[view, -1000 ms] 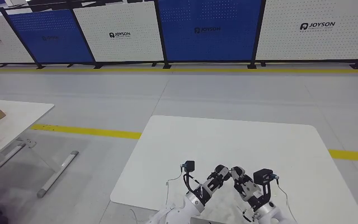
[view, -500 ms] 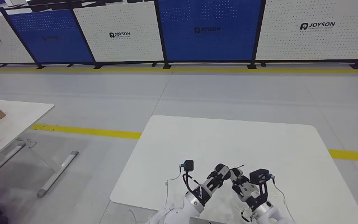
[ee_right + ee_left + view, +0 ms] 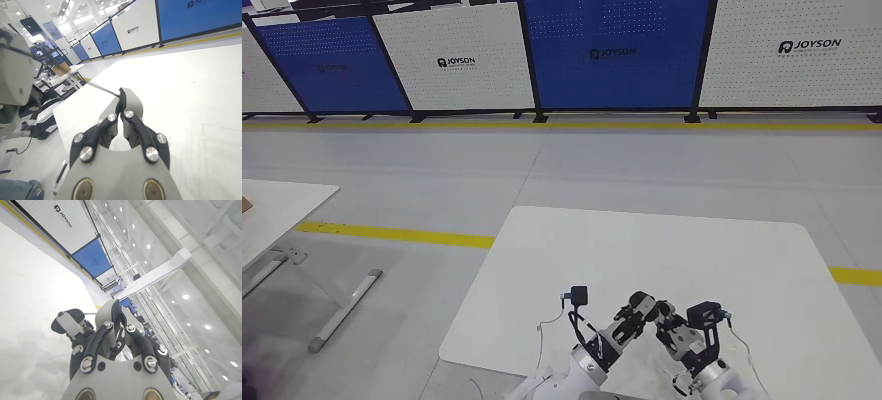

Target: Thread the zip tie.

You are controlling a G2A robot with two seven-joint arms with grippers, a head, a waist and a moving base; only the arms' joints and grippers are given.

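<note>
Seen from above, two robot arms met low over the near edge of a white counter (image 3: 642, 250). Over the last second the left jaws had risen slightly, and the tips, which had stood a little apart, had come almost to touching.

In the right wrist view the right jaws were closed on the zip tie (image 3: 103, 89); it was a thin dark strip pinched at the very tips, held above the counter and running out toward the other arm. In the left wrist view the left jaws were closed too, pads pressed together; whether they pinched the tie's other end could not be told, as that spot was hidden.

The closing gap suggested that the two ends of the tie were being brought into line for threading. No loop could be seen, so the threading itself looked not yet done, and any small slip in aim would likely send the strip past the head.

As for writing, the blue and white partition panels (image 3: 617, 55) across the far floor each carried a small logo with one short word, dark on the white panels and on the blue; a poster (image 3: 52, 30) hung deep in the hall, its print too small to make out; a yellow line (image 3: 392, 235) crossed the floor beside the counter.
</note>
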